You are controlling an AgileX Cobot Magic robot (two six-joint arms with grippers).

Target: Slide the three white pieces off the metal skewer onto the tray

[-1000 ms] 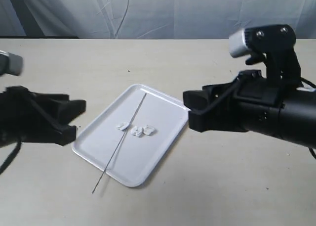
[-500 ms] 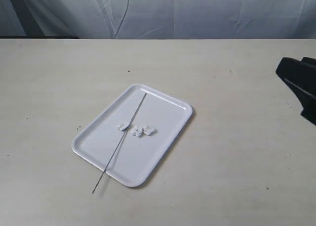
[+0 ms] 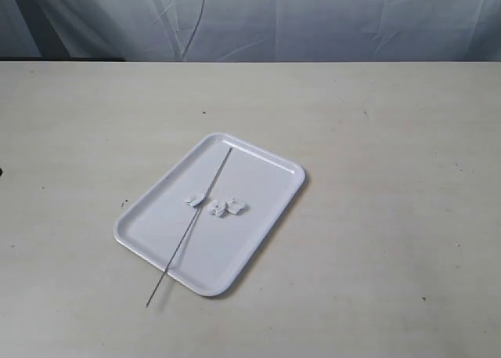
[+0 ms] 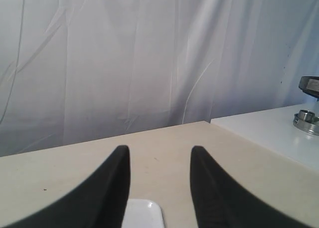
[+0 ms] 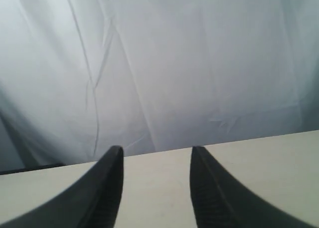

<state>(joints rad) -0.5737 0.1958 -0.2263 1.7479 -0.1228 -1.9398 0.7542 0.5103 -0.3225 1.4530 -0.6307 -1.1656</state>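
The white tray (image 3: 258, 217) lies slantwise in the middle of the table in the exterior view. Three white pieces (image 3: 218, 206) rest loose on it, one to the left of the metal skewer (image 3: 196, 218) and two to its right. The skewer lies flat across the tray, its near end poking past the rim onto the table. Neither arm shows in the exterior view. My left gripper (image 4: 159, 153) stands open with a corner of the tray (image 4: 144, 214) low between its fingers. My right gripper (image 5: 156, 153) is open over bare table.
A draped white cloth (image 3: 313, 21) backs the table's far edge. In the left wrist view a white side surface (image 4: 279, 133) with a metal object (image 4: 309, 119) adjoins the table.
Both arms have pulled back out of the exterior view, the left one first, then the right. The tray, pieces and skewer have not moved.
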